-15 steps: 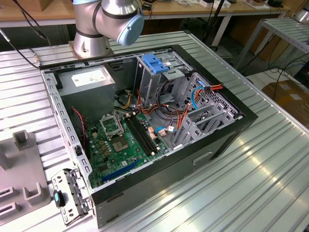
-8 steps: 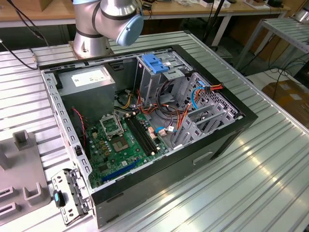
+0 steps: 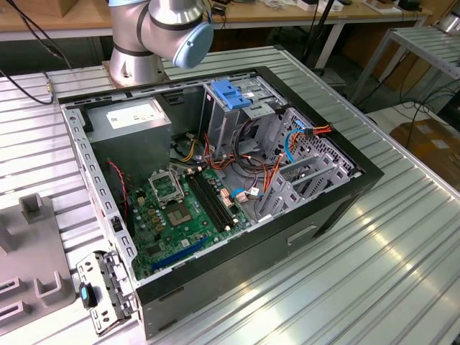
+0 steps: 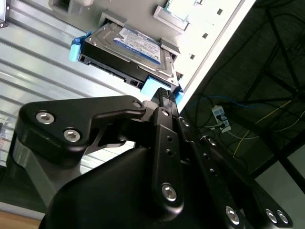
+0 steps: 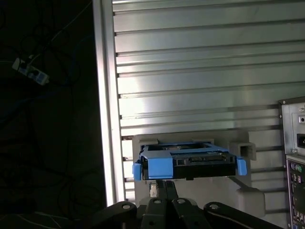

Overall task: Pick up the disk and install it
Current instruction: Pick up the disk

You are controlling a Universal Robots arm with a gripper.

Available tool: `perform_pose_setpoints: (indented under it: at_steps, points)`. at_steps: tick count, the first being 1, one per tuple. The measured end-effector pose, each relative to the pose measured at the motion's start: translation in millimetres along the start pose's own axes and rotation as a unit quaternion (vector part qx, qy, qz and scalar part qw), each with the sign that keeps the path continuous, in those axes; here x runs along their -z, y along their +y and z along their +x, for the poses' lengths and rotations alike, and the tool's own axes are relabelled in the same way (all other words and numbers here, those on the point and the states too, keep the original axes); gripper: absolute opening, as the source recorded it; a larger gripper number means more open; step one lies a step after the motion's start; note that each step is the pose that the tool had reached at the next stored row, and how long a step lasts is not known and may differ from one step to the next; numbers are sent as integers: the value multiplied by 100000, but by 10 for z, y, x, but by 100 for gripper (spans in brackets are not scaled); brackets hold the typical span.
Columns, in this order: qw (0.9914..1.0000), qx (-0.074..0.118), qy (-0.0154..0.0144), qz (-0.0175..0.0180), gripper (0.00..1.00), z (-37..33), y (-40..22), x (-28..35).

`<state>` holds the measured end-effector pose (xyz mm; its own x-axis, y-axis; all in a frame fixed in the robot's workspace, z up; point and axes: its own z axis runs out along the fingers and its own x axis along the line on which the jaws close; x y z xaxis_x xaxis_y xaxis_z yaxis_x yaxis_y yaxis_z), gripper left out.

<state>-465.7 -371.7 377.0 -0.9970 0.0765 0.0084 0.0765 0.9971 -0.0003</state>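
Observation:
The disk (image 4: 136, 45) is a flat silver drive with a white and blue label and blue side rails. It lies in a grey holder (image 5: 248, 193) on the ribbed metal table, close to the table's edge. In the first wrist view the disk (image 5: 202, 162) shows end-on, with a blue rail block facing me. My gripper (image 5: 164, 183) is shut, and its black tips sit well above that blue rail. In the second wrist view the gripper (image 4: 163, 93) overlaps the near blue rail, but it does not pinch it.
The open computer case (image 3: 338, 208) lies on the table with its motherboard (image 3: 180, 208), cables and a metal drive cage with a blue top (image 3: 233, 97). The arm's base (image 3: 158, 36) stands behind the case. Part of the disk's grey holder shows at the exterior view's left. The case's rear panel (image 5: 293, 152) is beside the holder.

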Motion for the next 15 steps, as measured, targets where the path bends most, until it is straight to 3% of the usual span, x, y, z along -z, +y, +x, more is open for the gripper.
perform_pose_setpoints:
  at_steps: [10, 13, 15]
  points:
    - [99997, 755, -5, 6, 11, 3, 0, 0]
    - [99923, 3933, 5, 35, 11, 3, 0, 0]
    - [99759, 6939, -4, 57, 11, 2, 0, -4]
